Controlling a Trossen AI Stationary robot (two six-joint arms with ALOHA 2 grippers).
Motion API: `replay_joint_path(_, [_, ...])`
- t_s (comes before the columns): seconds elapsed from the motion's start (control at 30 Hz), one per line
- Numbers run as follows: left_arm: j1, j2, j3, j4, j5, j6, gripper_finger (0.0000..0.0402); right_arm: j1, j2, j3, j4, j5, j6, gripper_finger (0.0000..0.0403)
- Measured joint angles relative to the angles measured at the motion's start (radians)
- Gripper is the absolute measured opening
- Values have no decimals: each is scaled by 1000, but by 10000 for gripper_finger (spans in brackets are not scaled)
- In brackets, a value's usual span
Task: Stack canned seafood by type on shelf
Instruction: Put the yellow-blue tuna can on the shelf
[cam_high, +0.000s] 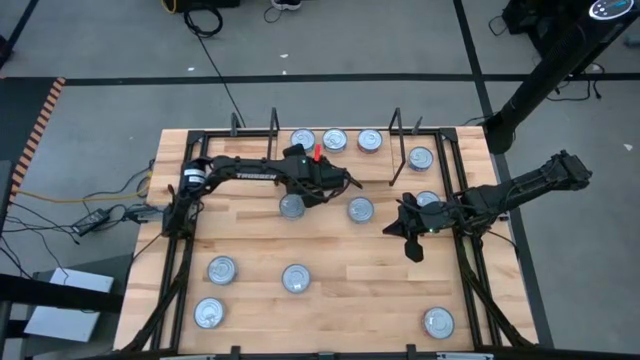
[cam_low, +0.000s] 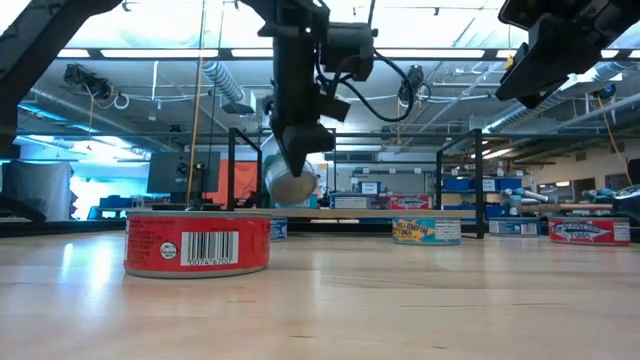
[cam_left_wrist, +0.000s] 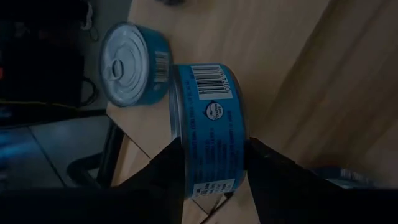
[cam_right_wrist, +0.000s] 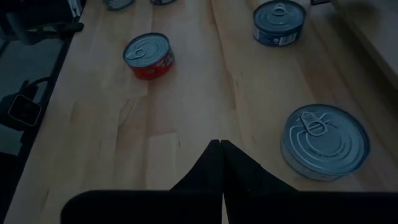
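Fingers of the left end effector (cam_left_wrist: 211, 168) were clamped on a teal-labelled tin (cam_left_wrist: 208, 127), held on edge and clear of the worktop (cam_high: 330, 250), near the middle of its far half and just short of the shelf (cam_high: 335, 160). A second teal tin (cam_left_wrist: 134, 62) lay just beside the held one in the left wrist view. The right end effector (cam_right_wrist: 221, 162) hung above the worktop's right side, its fingers pressed together on nothing, with a blue-labelled tin (cam_right_wrist: 324, 142) near its tips.

Judging by the layout, the task looked barely begun. Three tins (cam_high: 335, 140) stood in a row along the far edge between the black wire uprights (cam_high: 398, 122), all single; none sat on another, as far as the overhead view showed. One more tin (cam_high: 420, 157) stood just right of that bay.

Counting silver lids from above gave about a dozen tins: the three in the row, the one beside it, three near the middle including the held one, one by the right arm, and four toward the near edge. Colours were only partly legible: one red-labelled tin (cam_low: 197, 243) was clear in the low view.
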Motion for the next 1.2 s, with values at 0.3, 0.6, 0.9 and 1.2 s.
replay_joint_path(0.3, [36, -3, -34, 34, 56, 48, 132, -8, 0, 0, 1, 1, -1, 4])
replay_joint_path(0.6, [72, 6, -42, 52, 109, 69, 110, -11, 0, 0, 1, 1, 2, 4])
replay_joint_path(0.9, [80, 6, -41, 76, 145, 93, 104, -11, 0, 0, 1, 2, 6, 4])
replay_joint_path(1.2, [74, 7, -13, 67, 252, 91, 37, -11, 0, 0, -2, -7, 22, 4])
